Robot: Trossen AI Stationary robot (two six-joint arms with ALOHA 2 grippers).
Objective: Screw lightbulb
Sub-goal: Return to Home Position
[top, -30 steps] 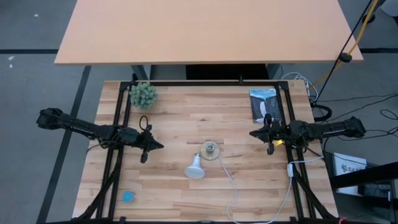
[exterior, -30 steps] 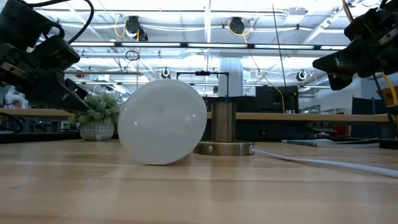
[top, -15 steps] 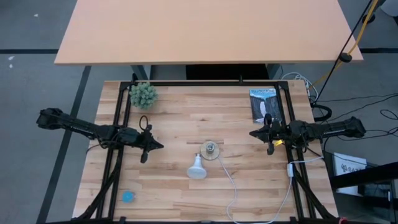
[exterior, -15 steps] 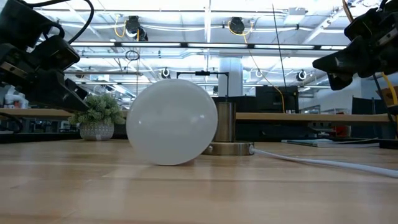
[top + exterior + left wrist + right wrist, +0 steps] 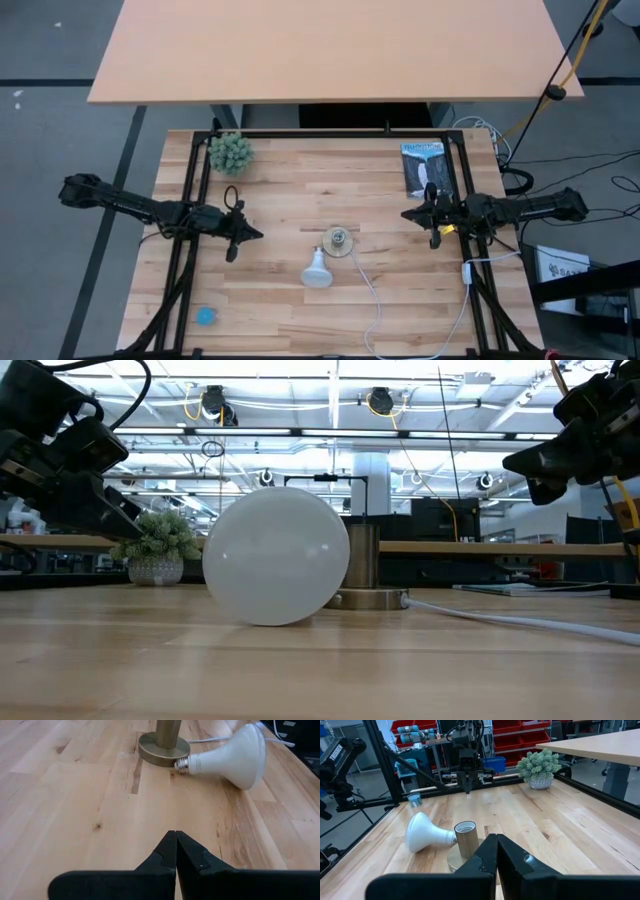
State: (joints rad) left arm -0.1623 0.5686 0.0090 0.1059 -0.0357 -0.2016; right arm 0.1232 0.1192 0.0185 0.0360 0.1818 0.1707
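Rolling toward the lamp socket (image 5: pixel 339 241) over the last 1 s, the lightbulb (image 5: pixel 316 271) now lies settled on its side, screw base at the socket's foot. My left gripper (image 5: pixel 256 235) and right gripper (image 5: pixel 406 215) are both closed on nothing, well apart from it. Homing well, I judge, means drawing the 2 arms back evenly, clear of the bulb.

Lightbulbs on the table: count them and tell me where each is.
1. The lightbulb lies on its side mid-table, screw base against the lamp socket, between the left gripper and right gripper, both shut and clear. None seems hidden.
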